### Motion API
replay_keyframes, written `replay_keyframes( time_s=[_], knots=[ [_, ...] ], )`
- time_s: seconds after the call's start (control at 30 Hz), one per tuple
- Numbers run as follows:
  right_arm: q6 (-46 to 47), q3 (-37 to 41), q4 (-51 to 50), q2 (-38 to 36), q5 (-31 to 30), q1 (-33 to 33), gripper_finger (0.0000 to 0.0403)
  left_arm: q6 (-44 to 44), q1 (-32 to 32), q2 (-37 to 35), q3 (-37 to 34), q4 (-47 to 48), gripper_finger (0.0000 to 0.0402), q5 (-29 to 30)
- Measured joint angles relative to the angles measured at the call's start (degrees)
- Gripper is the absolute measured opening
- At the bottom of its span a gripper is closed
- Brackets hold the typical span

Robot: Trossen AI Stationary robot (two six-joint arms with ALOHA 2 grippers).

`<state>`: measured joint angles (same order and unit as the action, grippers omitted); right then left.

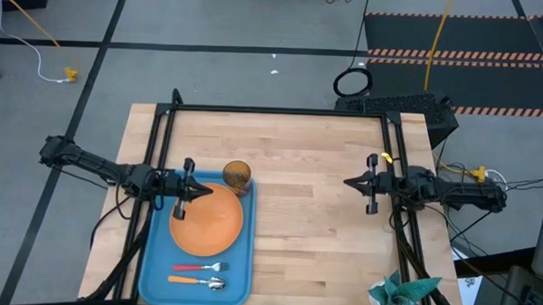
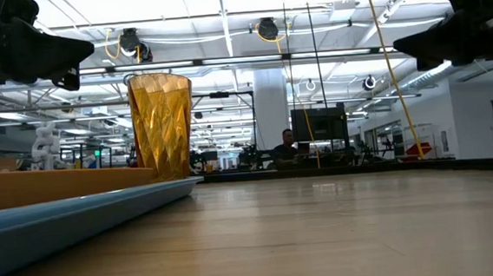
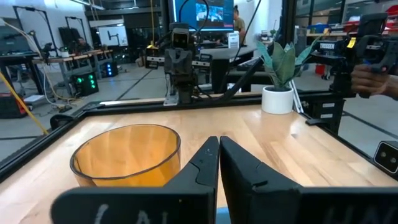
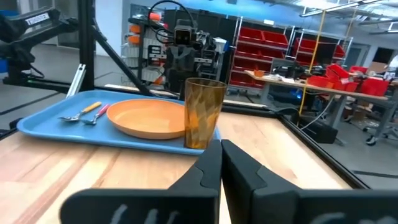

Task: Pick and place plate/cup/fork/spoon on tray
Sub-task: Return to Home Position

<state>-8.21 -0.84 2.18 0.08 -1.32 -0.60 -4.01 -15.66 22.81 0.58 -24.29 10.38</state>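
Four pieces sit on the tray (image 1: 149, 273): plate (image 1: 207, 224), cup (image 1: 237, 176) upright at its far corner, fork (image 1: 198, 268) beside spoon (image 1: 200, 282). With nothing to carry, I judge, my left end effector (image 1: 208, 192) hangs above the plate's rim and my right end effector (image 1: 348, 182) over the table (image 1: 305, 226), both pressed together, empty. The low view hides the cutlery behind the tray's rim.

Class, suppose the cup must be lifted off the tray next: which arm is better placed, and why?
Left. The left gripper hovers over the plate, right beside the cup; the right gripper hangs across the table, well away.
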Motion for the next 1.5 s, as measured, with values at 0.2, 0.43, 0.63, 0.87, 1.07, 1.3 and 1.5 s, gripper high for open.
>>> replay_keyframes(
  time_s=[0.2, 0.43, 0.63, 0.87, 1.07, 1.3, 1.5],
  knots=[
    [0.90, 0.00, -0.28, 0.02, -0.08, -0.59, 0.0000, 0.02, 0.00, -0.01, 0.00, 0.09, 0.0004, 0.00],
    [1.53, 0.00, -0.74, 0.40, -0.07, -0.59, 0.0000, -1.57, 0.23, -0.01, 0.00, 0.26, 0.0006, 0.40],
    [1.53, 0.00, -0.55, 0.61, -0.07, -0.57, 0.0000, -0.91, 1.70, 0.00, 0.00, 2.33, 0.0008, 0.07],
    [1.53, 0.00, -0.26, 0.61, -0.07, -0.57, 0.0000, -2.10, 4.06, 0.00, 0.02, 2.75, 0.0008, -2.34],
    [1.53, 0.00, -0.20, 0.61, -0.07, -0.57, 0.0000, -2.32, 7.56, -0.01, 0.02, 3.48, 0.0004, -5.09],
    [1.53, 0.00, -0.15, 0.61, -0.09, -0.57, 0.0000, -0.53, 11.38, -0.95, 0.02, 3.12, 0.0005, -7.23],
    [1.53, 0.00, -0.13, 0.61, -0.09, -0.57, 0.0000, 1.16, 11.69, -5.31, 0.04, 5.80, 0.0007, -8.67]
  ],
)
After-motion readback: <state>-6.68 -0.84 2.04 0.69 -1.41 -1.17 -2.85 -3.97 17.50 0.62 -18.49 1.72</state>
